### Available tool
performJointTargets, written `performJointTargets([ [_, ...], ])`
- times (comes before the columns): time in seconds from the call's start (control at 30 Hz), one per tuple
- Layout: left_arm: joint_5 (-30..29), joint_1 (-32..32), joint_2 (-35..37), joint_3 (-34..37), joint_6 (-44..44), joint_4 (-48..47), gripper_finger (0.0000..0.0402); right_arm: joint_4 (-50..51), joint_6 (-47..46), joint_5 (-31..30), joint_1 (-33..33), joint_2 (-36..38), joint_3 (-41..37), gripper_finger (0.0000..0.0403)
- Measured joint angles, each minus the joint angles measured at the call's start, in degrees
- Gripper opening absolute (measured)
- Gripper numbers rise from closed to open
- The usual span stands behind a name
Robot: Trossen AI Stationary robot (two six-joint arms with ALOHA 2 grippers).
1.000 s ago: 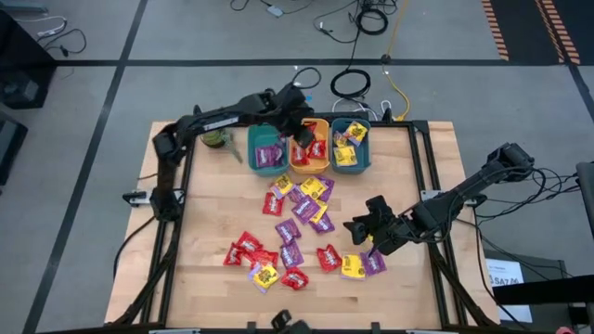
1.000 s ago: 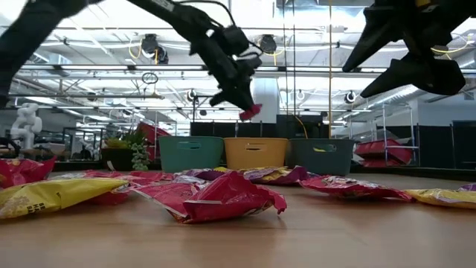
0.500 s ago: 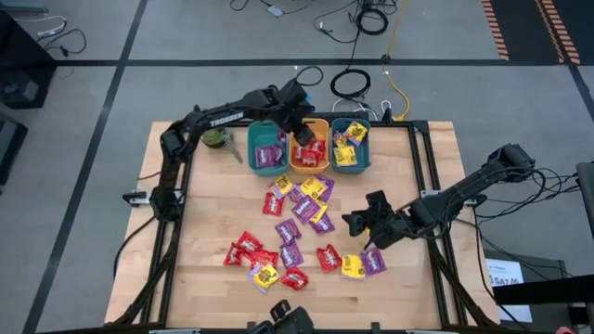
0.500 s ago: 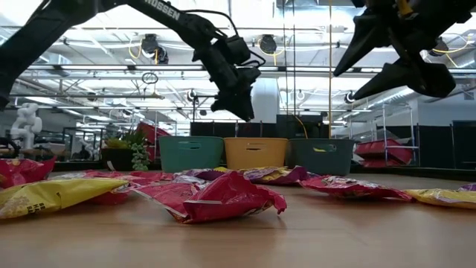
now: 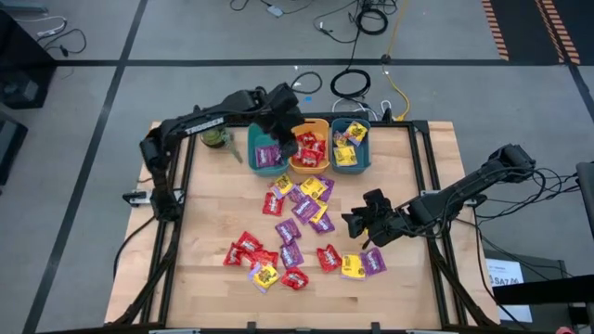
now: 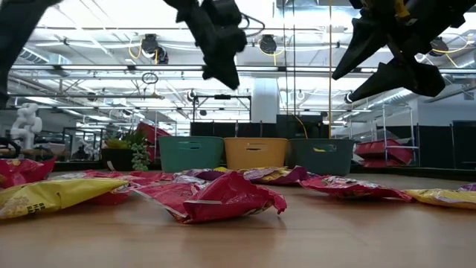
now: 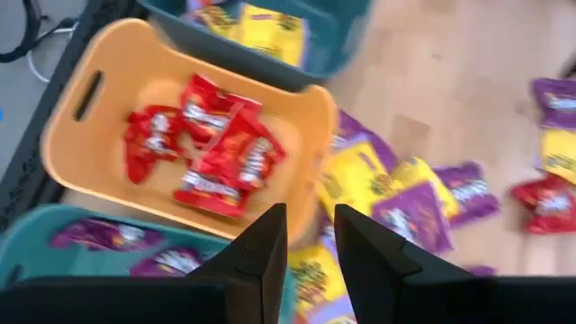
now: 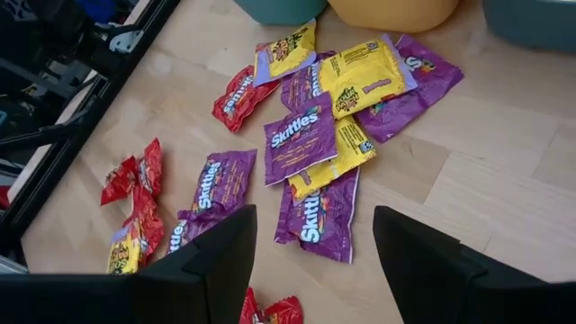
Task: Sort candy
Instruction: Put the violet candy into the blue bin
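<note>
Over the orange bin (image 7: pixel 108 90) my left gripper (image 7: pixel 304 247) hangs empty, fingers slightly parted, red candy (image 7: pixel 225 162) lying inside; my right gripper (image 8: pixel 310 261) hovers spread wide above loose candy packets (image 8: pixel 301 139) scattered on the table (image 5: pixel 204 223), apart from the bins

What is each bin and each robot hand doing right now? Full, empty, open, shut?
Left teal plastic bin: holds purple candy packets.
Middle orange plastic bin: holds red candy packets.
Right teal plastic bin: holds yellow candy packets.
Left end effector: open, empty, above the bins.
Right end effector: open, empty, above loose shiny candy packets on the wooden table.
</note>
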State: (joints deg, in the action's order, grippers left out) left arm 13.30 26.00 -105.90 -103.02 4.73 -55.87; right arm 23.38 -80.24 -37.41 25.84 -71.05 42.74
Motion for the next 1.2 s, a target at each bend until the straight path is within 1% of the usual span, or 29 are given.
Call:
performJointTargets([
  [0.07,0.00,-1.38,3.29,3.98,-1.91,2.16,0.0105,-0.02,0.03,0.02,0.01,0.00,0.00,0.0215],
  [0.13,0.00,-2.55,7.63,9.57,-4.92,5.87,0.0105,0.00,0.10,0.02,0.01,0.00,0.00,0.0215],
  [0.23,-0.13,-4.32,15.92,19.34,-9.66,12.15,0.0105,0.02,1.99,0.22,0.01,0.00,0.00,0.0215],
  [0.33,-1.73,-7.42,25.04,28.59,-15.47,16.62,0.0105,0.01,5.24,0.22,0.01,0.00,0.00,0.0215],
  [0.4,-6.43,-10.44,31.29,33.92,-19.20,18.56,0.0105,-0.09,5.46,0.37,0.01,0.00,0.00,0.0215],
  [0.53,-20.76,-17.97,43.60,42.16,-28.65,19.56,0.0105,-0.85,4.77,1.58,0.01,0.00,0.00,0.0215],
  [0.6,-24.40,-22.31,49.05,45.61,-32.75,19.41,0.0105,-0.85,4.91,1.73,0.01,0.00,0.00,0.0215],
  [0.7,-27.14,-28.34,55.71,49.76,-38.43,19.67,0.0105,-0.85,7.36,1.98,0.01,0.00,0.00,0.0215],
  [0.8,-29.89,-33.93,59.74,53.02,-42.72,19.52,0.0105,0.16,8.72,3.68,0.01,0.00,0.00,0.0226],
  [0.9,-33.97,-38.91,61.31,55.32,-43.87,19.38,0.0105,2.90,8.75,4.47,0.01,0.00,0.00,0.0258],
  [1.0,-37.06,-41.53,61.45,56.78,-44.30,19.10,0.0105,5.13,8.76,4.60,0.01,0.00,-0.04,0.0296],
  [1.03,-37.22,-41.75,61.45,57.02,-44.24,18.44,0.0105,5.18,8.76,5.43,0.01,0.00,-0.04,0.0306],
  [1.1,-36.67,-41.89,61.45,57.11,-43.03,15.80,0.0105,5.33,9.01,9.54,-0.01,0.00,-0.04,0.0321],
  [1.2,-34.09,-41.90,61.34,57.18,-43.29,11.93,0.0105,5.10,9.15,14.69,0.02,0.00,-0.04,0.0334],
])
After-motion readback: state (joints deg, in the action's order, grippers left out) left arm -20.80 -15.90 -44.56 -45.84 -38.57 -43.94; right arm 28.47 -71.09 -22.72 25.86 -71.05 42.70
